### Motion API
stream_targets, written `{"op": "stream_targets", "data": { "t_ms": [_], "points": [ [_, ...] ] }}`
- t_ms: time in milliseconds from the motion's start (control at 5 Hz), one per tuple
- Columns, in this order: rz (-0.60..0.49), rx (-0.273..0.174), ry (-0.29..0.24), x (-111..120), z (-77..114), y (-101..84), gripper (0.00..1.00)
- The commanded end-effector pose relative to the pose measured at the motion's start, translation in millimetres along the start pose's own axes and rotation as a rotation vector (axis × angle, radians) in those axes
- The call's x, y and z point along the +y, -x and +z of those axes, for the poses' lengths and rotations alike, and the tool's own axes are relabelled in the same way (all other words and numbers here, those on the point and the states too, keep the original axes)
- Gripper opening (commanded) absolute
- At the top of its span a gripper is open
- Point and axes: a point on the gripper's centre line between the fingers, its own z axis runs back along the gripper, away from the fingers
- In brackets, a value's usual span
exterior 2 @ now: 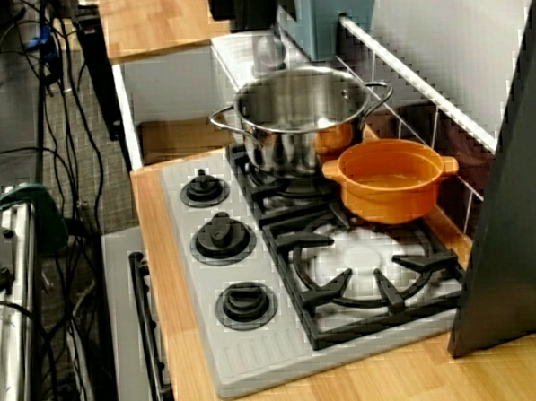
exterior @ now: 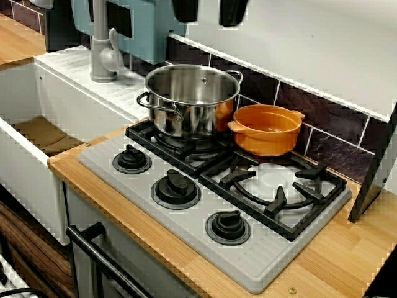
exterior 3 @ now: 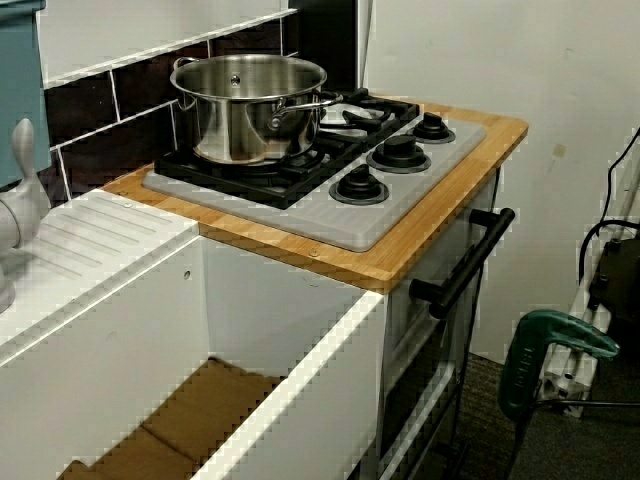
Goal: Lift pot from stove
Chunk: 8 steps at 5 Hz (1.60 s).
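Stove (exterior: 260,257): two pots, three knobs (exterior: 177,188).

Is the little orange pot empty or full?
Empty: the orange pot has no lid, and only its bare inside shows.

Dark tiled backsplash (exterior: 322,118) behind wooden countertop (exterior: 347,261).

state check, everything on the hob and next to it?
orange pot: upright, lidless, at the hob's back edge, partly on the rear grate, not gripped.
steel pot: upright, lidless, on the burner grate beside the orange pot.
stove: front burner bare; knob positions unreadable.
knobs: three along the front edge.
sink: no water visible.
oven door: looks closed.
gripper: not clearly visible in any view.
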Motion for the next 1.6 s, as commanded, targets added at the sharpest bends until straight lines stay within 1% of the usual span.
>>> {"op": "stream_targets", "data": {
  "t_ms": [0, 200, 400, 600, 800, 1200, 1400],
  "points": [
    [-0.155, -0.050, -0.015, -18.3, 3.0, -0.6, 1.00],
    [-0.359, -0.077, -0.045, -25.8, -17.2, -14.1, 1.00],
    [-0.381, -0.102, -0.096, -32.5, -31.0, -25.9, 1.00],
    [-0.424, -0.088, -0.115, -33.7, -38.4, -38.6, 1.00],
    [-0.477, -0.093, -0.111, -37.3, -47.2, -47.9, 1.00],
    [-0.585, -0.061, -0.137, -47.3, -67.0, -63.0, 1.00],
    [-0.604, -0.061, -0.149, -51.7, -76.1, -71.6, 1.00]
  ]
}}
